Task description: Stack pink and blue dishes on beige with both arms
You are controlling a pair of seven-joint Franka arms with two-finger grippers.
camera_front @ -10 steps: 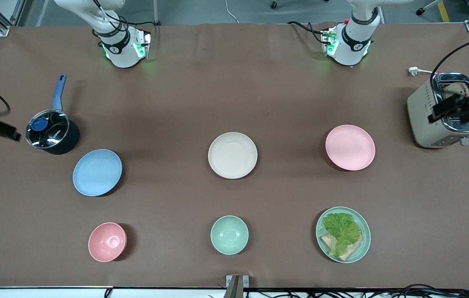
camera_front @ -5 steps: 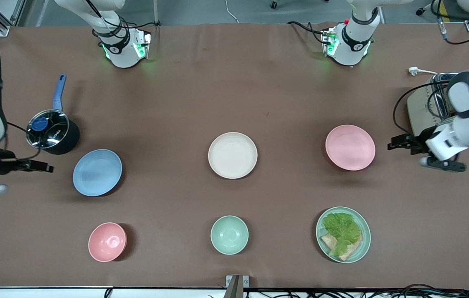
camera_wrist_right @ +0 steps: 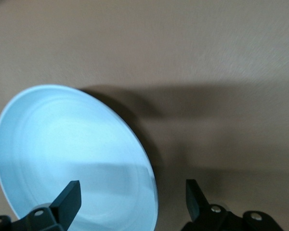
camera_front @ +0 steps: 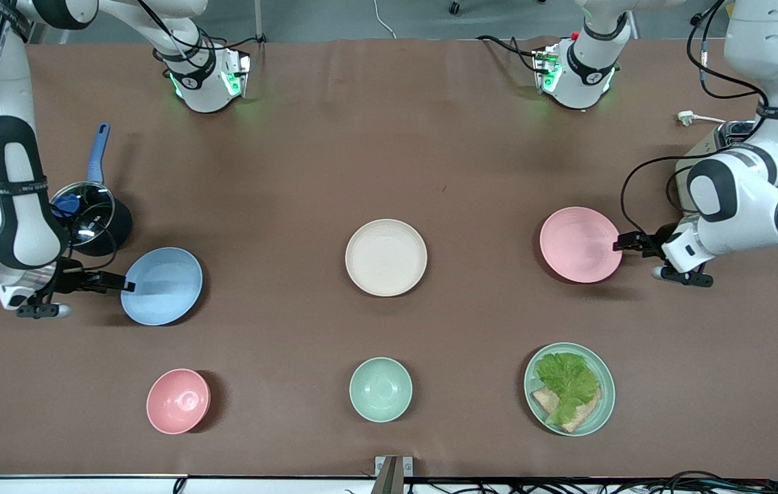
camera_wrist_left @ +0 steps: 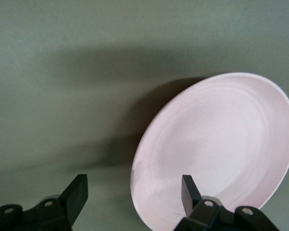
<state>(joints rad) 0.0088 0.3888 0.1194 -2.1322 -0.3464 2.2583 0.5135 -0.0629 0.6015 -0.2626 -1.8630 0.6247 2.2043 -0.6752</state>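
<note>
plates all lie flat on your brown counter [camera_front: 389,158]: cream-beige matte plate [camera_front: 385,257] mid-counter, pale pink matte plate [camera_front: 580,244] and light blue matte plate [camera_front: 161,285] toward either end. your left pincer [camera_front: 621,243] and right pincer [camera_front: 125,285] each straddle a rim, fingers spread.

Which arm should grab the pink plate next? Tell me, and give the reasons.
Left. The left gripper is open at the pink plate's rim, one finger over it in its wrist view. The right gripper is open at the blue plate.

Beige plate [camera_front: 385,257] between blue plate [camera_front: 161,285], pink plate [camera_front: 580,244].
</note>
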